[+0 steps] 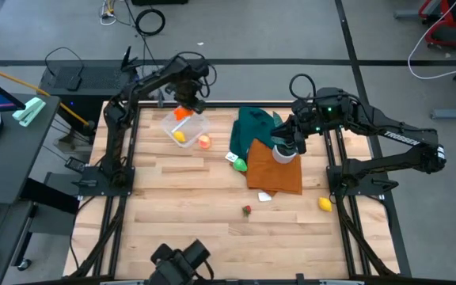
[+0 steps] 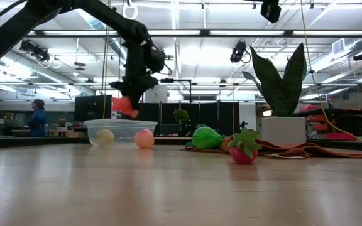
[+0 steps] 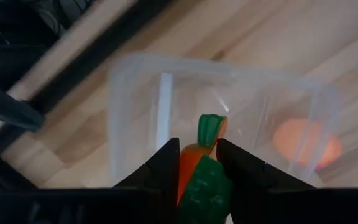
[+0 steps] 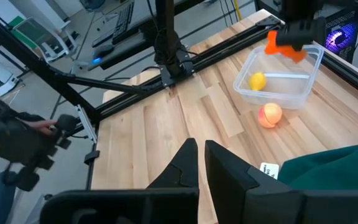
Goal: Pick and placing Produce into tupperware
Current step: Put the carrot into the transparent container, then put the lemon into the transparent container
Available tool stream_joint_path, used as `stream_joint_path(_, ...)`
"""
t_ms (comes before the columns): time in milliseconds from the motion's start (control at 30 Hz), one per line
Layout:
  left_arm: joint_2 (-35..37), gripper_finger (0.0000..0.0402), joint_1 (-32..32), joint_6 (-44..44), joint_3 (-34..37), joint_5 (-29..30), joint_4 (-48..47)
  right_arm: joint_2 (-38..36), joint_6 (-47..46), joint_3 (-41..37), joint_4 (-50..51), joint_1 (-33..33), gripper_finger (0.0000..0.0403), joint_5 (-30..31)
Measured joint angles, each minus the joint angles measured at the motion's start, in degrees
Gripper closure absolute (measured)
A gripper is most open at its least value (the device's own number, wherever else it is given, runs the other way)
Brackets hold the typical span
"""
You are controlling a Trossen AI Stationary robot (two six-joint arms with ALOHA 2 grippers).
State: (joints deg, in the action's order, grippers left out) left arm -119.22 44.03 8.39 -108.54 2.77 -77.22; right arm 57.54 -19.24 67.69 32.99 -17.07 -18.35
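Observation:
My left gripper (image 1: pixel 186 105) hangs over the clear tupperware (image 1: pixel 185 127) near the table's far left, shut on the orange carrot (image 2: pixel 123 105). One yellow piece (image 1: pixel 179 136) lies inside the tupperware. The pink-orange peach (image 1: pixel 204 142) rests on the table just outside its near wall. The green piece (image 1: pixel 240 165) sits at the cloth's edge. The red berry (image 1: pixel 247 210) and a second yellow piece (image 1: pixel 324 204) lie nearer the front. My right gripper (image 4: pixel 202 149) hovers by the white pot (image 1: pixel 285 153), shut and touching nothing. My left gripper pinches the carrot between its two fingers (image 3: pixel 164 167), coming from above and pointing down. The orange body (image 3: pixel 189 163) and a green part (image 3: pixel 205 186) sit between the fingers. The carrot is lifted clear, tilted, above the tupperware's open top (image 3: pixel 229 93).
A dark green cloth (image 1: pixel 256 125) and an orange cloth (image 1: pixel 275 170) lie mid-table, with the potted plant (image 2: pixel 281 94) standing on them. A small white card (image 1: pixel 265 195) lies near the orange cloth. Bare wood stretches across the table's near half. A person (image 2: pixel 38 118) stands far behind.

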Motion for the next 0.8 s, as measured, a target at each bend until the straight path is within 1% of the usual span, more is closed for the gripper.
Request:
stream_joint_path(233,0.0,0.0322,-2.5,-1.5,8.7,0.5,4.3,0.0,0.3,0.0,0.0,0.0,0.0403,0.2)
stream_joint_path(367,0.0,0.0325,-3.5,-1.7,12.1,1.7,6.4,0.0,0.3,0.0,-0.1,0.0,0.0403,0.2)
stream_joint_path(500,0.1,0.0301,-4.6,-1.8,12.6,6.1,7.0,0.0,0.3,0.0,-0.1,0.0,0.0403,0.2)
stream_joint_path(800,0.1,0.024,-5.4,-3.6,8.9,6.6,7.0,0.0,0.3,0.0,-0.1,0.0,0.0403,0.3)
